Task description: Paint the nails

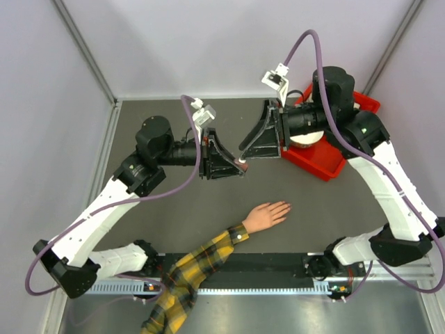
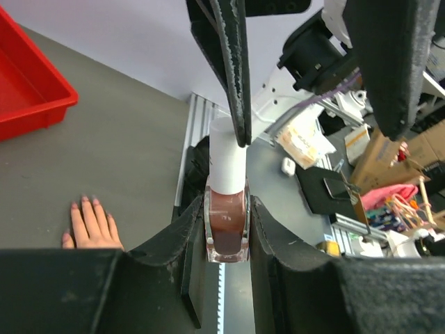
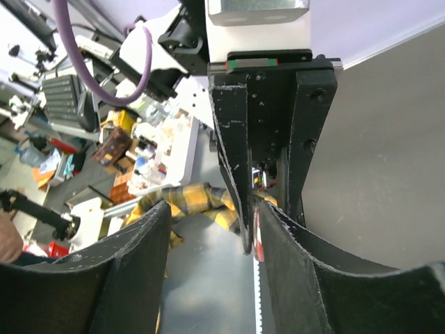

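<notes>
Left claw point(image 1: 235, 165) is clamped tight on the little dark polish bottle point(image 2: 227, 233), over the middle of the tabletop point(image 1: 313, 202). Right claw point(image 1: 247, 153) has its jaws apart, one finger's tip right at the bottle's white cap point(image 2: 228, 163). The nails point(image 2: 85, 200) look pinkish, on the mannequin hand point(image 1: 266, 215), which lies flat toward the near edge.

Your mannequin hand point(image 1: 268, 216) lies flat on the table point(image 1: 313, 229) near the front middle. Its nails point(image 2: 86, 200) point toward the tray point(image 1: 316, 163) at the back right, and its sleeve point(image 1: 201, 264) trails to the near edge. Behind the hand, the nail-polish bottle point(image 2: 227, 229) sits clamped in the left gripper point(image 1: 240, 165). One finger of the right gripper point(image 1: 245, 148) seems to touch its cap point(image 2: 228, 163).
</notes>
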`<state>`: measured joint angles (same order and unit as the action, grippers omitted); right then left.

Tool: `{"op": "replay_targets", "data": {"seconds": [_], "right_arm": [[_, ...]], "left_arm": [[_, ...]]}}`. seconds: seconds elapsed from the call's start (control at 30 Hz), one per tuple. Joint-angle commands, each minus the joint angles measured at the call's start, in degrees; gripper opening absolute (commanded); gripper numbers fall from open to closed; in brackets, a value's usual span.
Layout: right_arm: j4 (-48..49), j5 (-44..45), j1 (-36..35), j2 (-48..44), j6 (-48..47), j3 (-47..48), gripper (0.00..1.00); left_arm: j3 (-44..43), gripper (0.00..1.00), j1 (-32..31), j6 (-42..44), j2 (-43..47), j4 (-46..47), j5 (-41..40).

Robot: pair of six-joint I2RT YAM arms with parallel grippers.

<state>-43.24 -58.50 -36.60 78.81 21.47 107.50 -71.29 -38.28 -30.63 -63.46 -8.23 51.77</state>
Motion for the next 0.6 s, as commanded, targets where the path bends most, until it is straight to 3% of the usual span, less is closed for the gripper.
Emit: {"op": "replay_targets", "data": {"seconds": [0.0,0.1,0.27,0.33,0.37,0.5,0.57], "right_arm": [[0.1,-4.3,-0.1,-2.0,-2.9,-1.9,0.52],[-0.8,-1.7,-0.1,-3.0,-4.2,-4.1,0.52],[-4.2,10.4,-0.2,-3.7,-6.5,-3.0,0.71],[-3.2,9.6,-0.1,-3.7,-5.9,-3.1,0.73],[-1.3,7.9,-0.2,-3.7,-5.2,-3.4,0.72],[2.2,-0.3,-0.1,-4.2,-2.2,-5.5,0.44],[2.0,-1.2,-0.1,-4.3,-2.5,-6.2,0.41]], "left_arm": [[-2.2,0.0,0.8,-1.6,1.0,4.9,4.1],[-2.1,0.0,0.8,-2.1,0.8,5.4,4.6],[-2.1,0.0,0.8,-3.2,0.8,5.2,6.1],[-2.1,0.0,0.8,-3.1,1.0,4.9,6.2],[-2.1,0.0,0.7,-2.7,1.0,4.5,5.7],[-3.2,0.0,0.8,-1.9,0.3,3.6,5.4],[-3.3,0.0,0.8,-2.1,0.0,3.9,5.5]]}}
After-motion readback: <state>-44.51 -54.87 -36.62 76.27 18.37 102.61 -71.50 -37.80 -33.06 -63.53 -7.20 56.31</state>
